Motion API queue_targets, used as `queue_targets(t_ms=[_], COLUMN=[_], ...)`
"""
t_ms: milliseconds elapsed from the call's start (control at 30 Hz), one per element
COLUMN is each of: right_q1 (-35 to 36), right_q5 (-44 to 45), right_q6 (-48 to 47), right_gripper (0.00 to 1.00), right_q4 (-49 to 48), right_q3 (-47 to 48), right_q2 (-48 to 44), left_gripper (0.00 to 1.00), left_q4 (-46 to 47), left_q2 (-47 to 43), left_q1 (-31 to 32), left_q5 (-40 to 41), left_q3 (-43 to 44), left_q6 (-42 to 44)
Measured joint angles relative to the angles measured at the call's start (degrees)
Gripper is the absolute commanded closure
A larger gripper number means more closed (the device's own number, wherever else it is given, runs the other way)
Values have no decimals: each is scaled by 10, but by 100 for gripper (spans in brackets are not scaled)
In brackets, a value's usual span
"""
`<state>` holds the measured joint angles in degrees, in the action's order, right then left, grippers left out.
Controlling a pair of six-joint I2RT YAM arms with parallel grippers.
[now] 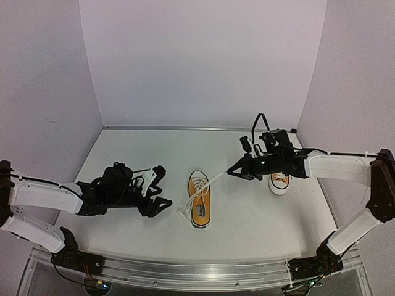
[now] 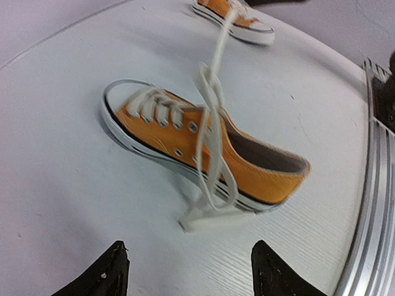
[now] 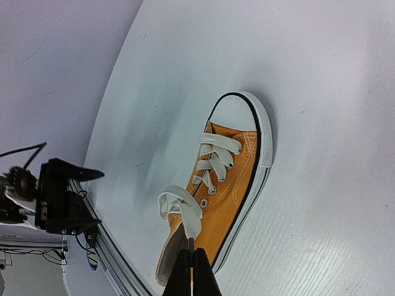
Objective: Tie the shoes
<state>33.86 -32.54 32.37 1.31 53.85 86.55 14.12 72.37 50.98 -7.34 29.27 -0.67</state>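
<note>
This looks like a robotics lab bench: a white table (image 1: pixel 247 231) boxed in by plain white panels (image 1: pixel 203 61), an aluminium rail (image 1: pixel 197 272) running along its near edge.

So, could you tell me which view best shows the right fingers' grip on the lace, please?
The right wrist view: the right fingers pinch the lace close up. The top view shows it small; the left wrist view, only the lace rising off the shoe.
</note>
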Motion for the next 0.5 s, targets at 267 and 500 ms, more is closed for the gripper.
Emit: queue_targets(t_ms=[267,500], right_q1=[-28,-36], right_q5=[31,36], right_q6=[2,3], right_gripper=[100,100], right_q4=[27,34], right_q3=[-32,-32], right_q2=[-59,-73], left_gripper=[49,56], left_q4=[-55,-165], left_q2=[10,144], left_q1=[88,105], left_q5=[-2,3], left_q3=[-14,123], left_q6=[84,205])
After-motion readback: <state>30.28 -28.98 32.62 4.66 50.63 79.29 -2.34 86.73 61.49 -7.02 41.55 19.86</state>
